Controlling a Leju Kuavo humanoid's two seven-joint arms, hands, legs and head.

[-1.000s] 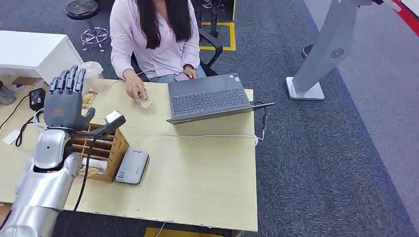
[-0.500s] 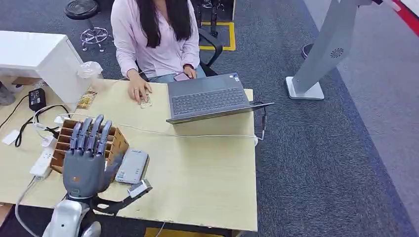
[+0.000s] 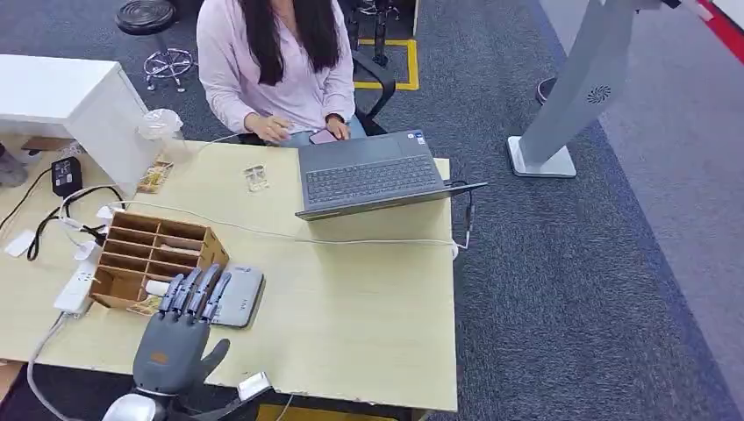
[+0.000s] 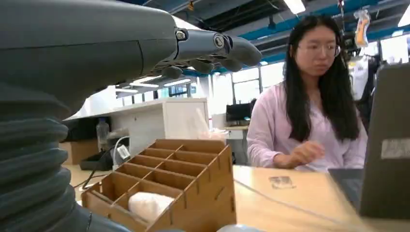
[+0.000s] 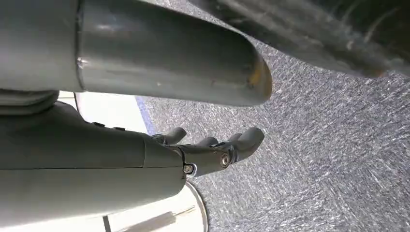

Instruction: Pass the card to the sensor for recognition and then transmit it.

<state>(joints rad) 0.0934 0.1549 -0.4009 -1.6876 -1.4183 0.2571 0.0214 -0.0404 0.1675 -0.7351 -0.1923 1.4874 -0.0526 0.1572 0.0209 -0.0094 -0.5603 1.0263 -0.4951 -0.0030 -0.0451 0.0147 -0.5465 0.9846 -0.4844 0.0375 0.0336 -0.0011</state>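
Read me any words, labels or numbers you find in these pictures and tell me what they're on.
None can be read.
Card reader: small labels, too blurred.
Laptop: corner stickers and a pale sticker on its lid, too small.
Clear card on the table: print illegible.

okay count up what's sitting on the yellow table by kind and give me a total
Laptop: 1
Wooden compartment box: 1
Grey sensor pad: 1
White power strip: 1
Small clear packet: 1
Brownish packet: 1
Total: 6, leaving out the cables and the box's contents.
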